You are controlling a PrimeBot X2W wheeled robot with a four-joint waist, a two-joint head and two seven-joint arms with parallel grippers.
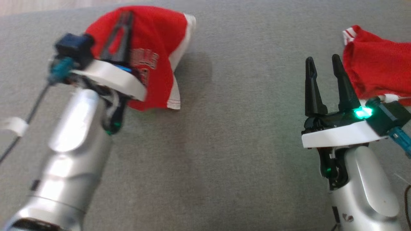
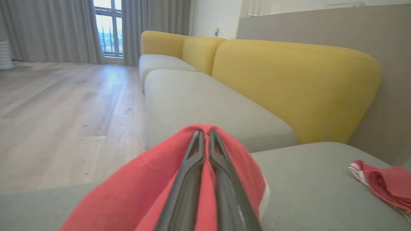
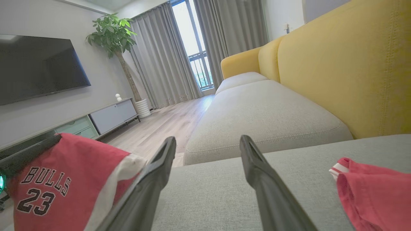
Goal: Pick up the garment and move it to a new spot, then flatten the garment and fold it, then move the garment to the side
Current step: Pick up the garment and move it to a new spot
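**Left end effector** (image 1: 128, 16): the two dark fingers are pressed together and clamped on a fold of the garment (image 1: 157, 38). The garment is red with white trim. It drapes over the fingers above the far-left part of the grey cushion (image 1: 224, 144) and casts a shadow on it. Whether its hem touches the cushion cannot be determined.
- The head view is blurred on this side and gives part of the lettering.
- The right wrist view, looking across the cushion, reads it plainly: "BULLS" over "23".
- The left wrist view looks along the fingers and gives what the others cannot: red cloth wrapped on both sides of the closed pair.

**Right end effector** (image 1: 322, 61): the fingers are spread wide with nothing between them, over the near-right part of the cushion. The head view shows a green lamp (image 1: 362, 113) lit at its base.

**Second red garment** (image 1: 379, 67): it lies bunched at the right edge of the cushion, just beside the right end effector and apart from it. White stripes run along its edge.

**Beyond the cushion**: the wrist views reach further than the head view does.
- Both take in a pale seat (image 3: 263, 118) with a yellow backrest (image 3: 337, 80), a wood floor (image 2: 64, 102) and grey curtains (image 2: 48, 29).
- The right wrist view adds a television (image 3: 38, 67) and a potted plant (image 3: 112, 32), well past the cushion's left side.
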